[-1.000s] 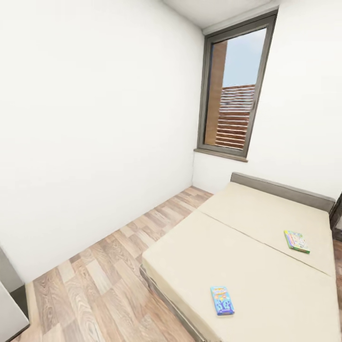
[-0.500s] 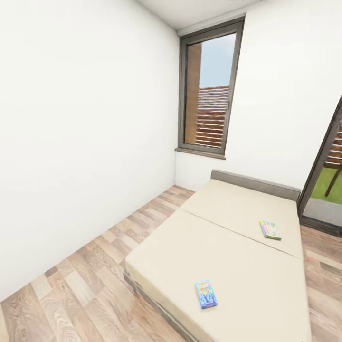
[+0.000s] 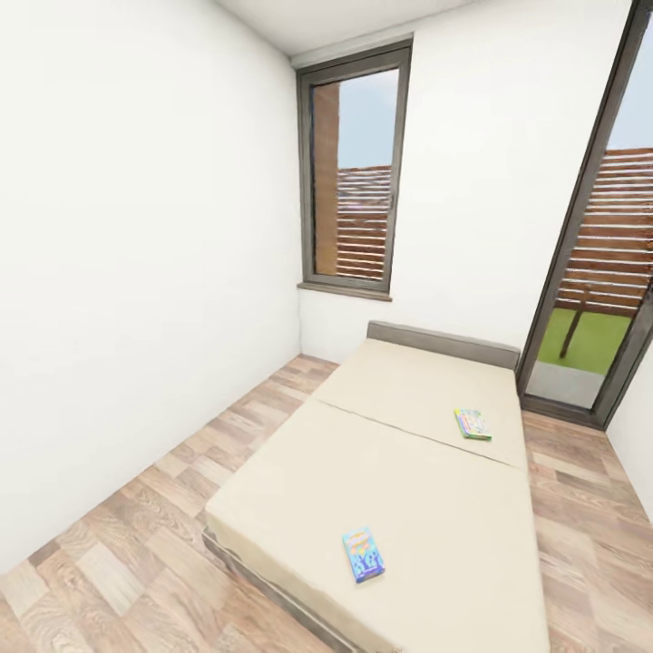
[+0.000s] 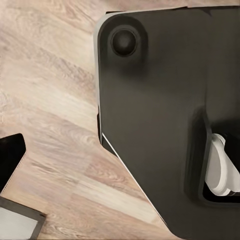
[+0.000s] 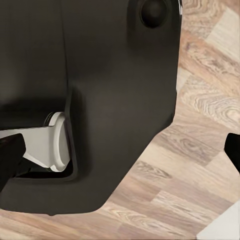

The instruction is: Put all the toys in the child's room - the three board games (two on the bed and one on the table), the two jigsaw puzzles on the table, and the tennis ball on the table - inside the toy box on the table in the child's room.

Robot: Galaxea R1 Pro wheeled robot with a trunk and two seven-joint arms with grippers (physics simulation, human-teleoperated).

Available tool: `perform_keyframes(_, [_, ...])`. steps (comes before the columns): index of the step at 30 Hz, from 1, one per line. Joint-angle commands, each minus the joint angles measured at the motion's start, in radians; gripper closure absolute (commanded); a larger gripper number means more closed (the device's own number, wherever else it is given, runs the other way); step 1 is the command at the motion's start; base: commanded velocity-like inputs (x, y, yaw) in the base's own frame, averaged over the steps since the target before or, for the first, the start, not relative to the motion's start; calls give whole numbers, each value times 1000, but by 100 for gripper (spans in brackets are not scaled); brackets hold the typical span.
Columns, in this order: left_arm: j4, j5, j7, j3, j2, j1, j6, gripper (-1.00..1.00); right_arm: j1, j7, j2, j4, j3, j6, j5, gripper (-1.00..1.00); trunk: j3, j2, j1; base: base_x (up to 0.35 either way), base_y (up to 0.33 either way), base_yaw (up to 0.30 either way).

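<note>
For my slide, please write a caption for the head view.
Two board games, blue and green, lie apart on the bed beside the window.

In the head view, the bed [image 3: 426, 472] stands low on the wood-plank floor, its plain cream-beige top split into two panels by a seam, with a grey headboard against the far white wall. Two board games lie flat on it, well apart. The blue board game [image 3: 363, 554] rests on the near panel, close to the foot edge, its long side running roughly along the bed. The green-edged board game [image 3: 472, 423] lies on the far panel, just beyond the seam and near the right edge.
</note>
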Motion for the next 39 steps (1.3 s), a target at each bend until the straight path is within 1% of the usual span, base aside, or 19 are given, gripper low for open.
perform_keyframes(1, [0, -1, -1, 0, 0, 1, -3, -100, 0, 1, 0, 0, -1, 0, -1, -100, 0, 0, 0, 0, 0, -278])
perform_keyframes(17, [0, 1, 1, 2, 2, 1, -5, -100, 0, 0, 1, 0, -1, 0, -1, -100, 0, 0, 0, 0, 0, -278])
perform_keyframes(29, [0, 1, 5, 11, 2, 0, -5, -100, 0, 0, 0, 0, -1, 0, -1, -100, 0, 0, 0, 0, 0, -278])
perform_keyframes(39, [0, 7, 9, 17, 2, 1, -3, -100, 0, 0, 0, 0, 0, -1, -1, -100, -5, 0, 0, 0, 0, -258])
